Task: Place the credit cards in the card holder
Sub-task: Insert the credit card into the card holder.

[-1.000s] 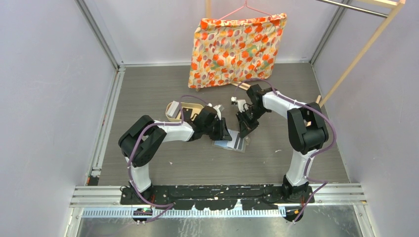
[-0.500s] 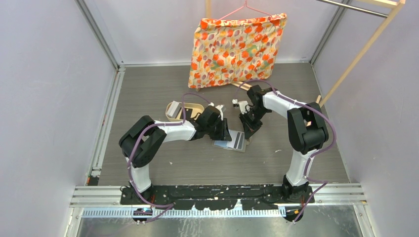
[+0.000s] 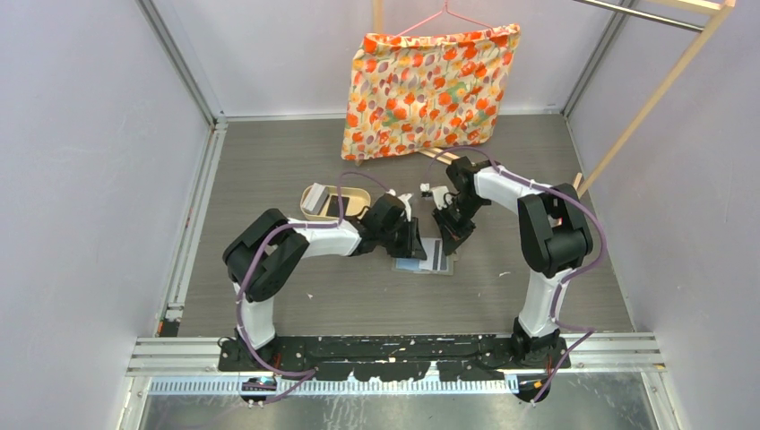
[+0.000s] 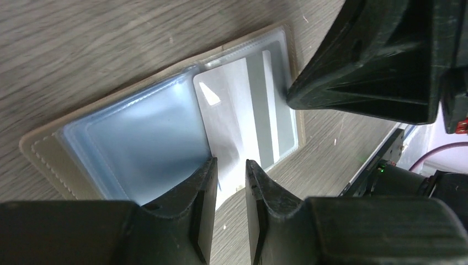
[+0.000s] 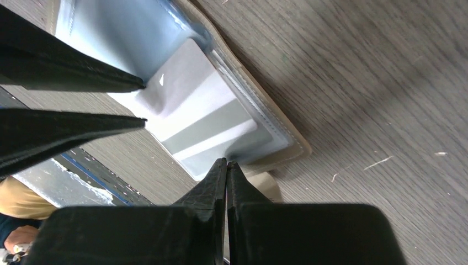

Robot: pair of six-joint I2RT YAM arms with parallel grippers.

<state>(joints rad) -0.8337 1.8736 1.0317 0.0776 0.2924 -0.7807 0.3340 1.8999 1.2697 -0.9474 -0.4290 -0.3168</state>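
A grey wood-grain table [image 3: 269, 161] fills the frame between pale lavender walls [image 3: 90, 134]. At top centre, an orange floral cushion cover [image 3: 421, 90] hangs from a pink hanger [image 3: 444, 16]. A tan oval tray [image 3: 351, 188] sits left of centre. A wooden rack [image 3: 659, 94] slants across the upper right.

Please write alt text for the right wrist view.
The right gripper, shut, has its tips at the edge of a white card at a clear pocket of the open card holder. The left gripper, fingers slightly apart, reaches in from the side.
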